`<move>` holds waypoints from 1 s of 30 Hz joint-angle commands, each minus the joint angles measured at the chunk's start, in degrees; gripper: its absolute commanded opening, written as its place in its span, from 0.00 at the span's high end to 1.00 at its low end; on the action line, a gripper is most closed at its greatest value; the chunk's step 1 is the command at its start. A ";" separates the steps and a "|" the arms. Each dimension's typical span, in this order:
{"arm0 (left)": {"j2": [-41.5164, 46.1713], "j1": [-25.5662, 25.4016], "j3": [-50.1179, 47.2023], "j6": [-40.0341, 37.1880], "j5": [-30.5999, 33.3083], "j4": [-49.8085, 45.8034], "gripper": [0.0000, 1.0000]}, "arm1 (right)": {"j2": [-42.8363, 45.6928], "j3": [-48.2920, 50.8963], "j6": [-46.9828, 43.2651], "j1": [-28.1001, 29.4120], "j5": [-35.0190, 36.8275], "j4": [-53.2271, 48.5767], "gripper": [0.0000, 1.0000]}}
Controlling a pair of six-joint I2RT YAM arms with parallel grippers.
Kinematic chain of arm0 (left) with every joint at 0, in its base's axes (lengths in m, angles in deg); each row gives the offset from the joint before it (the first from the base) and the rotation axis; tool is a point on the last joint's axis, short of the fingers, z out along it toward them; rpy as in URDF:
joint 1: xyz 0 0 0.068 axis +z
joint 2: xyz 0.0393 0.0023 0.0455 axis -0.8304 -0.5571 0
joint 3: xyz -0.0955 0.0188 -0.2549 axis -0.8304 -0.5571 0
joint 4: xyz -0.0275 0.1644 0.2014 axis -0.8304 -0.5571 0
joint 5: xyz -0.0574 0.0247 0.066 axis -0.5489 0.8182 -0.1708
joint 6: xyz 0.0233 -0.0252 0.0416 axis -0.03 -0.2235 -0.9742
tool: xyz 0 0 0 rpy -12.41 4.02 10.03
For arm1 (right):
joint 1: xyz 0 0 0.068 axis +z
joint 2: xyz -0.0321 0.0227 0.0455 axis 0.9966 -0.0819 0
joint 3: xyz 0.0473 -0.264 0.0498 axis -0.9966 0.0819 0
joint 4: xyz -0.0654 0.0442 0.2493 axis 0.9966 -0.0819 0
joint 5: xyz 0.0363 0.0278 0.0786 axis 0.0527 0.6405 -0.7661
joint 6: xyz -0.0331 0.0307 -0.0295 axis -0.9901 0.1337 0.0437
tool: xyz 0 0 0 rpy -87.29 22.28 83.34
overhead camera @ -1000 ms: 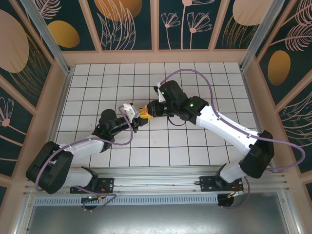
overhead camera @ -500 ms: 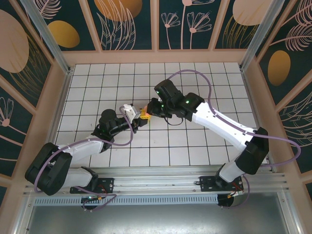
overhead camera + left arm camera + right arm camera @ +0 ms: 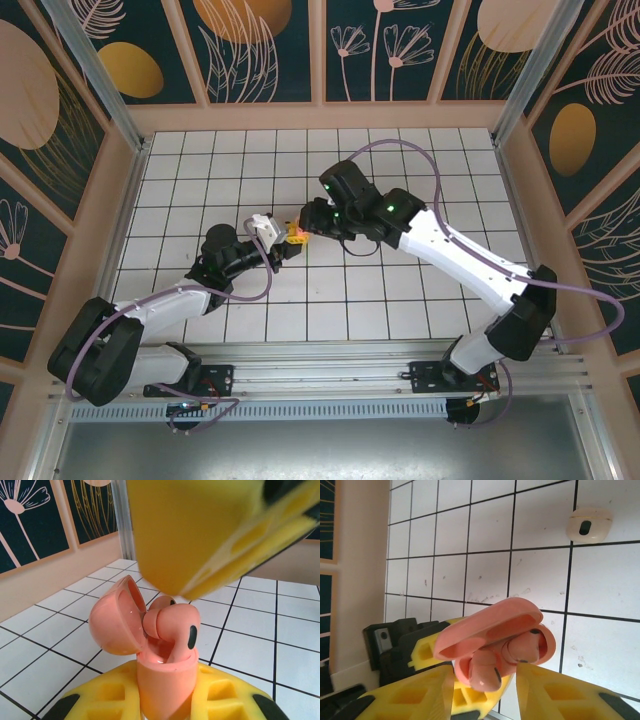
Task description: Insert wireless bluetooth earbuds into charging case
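In left hand (image 3: 288, 242), pink case (image 3: 162, 680), base hidden (lid open), bud (image 3: 175, 625) half-sunk.

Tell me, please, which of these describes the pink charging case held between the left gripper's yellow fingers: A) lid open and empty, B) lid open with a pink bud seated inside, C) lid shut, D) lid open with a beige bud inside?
B: in the left wrist view the charging case has its lid swung back, and a pink earbud with a dark spot stands in its well.
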 commanded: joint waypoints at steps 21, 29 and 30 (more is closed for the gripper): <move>1.25 0.00 -0.09 0.31 -3.10 3.97 1.00 | 1.53 3.86 -3.85 -1.25 -4.20 4.23 0.87; 1.46 -0.03 -0.16 1.10 -3.79 5.24 1.00 | 1.01 6.98 -2.57 -1.70 -6.14 6.75 0.89; 1.43 -0.04 -0.15 1.33 -3.94 5.51 1.00 | 0.96 7.34 -2.27 -1.70 -6.45 7.31 0.89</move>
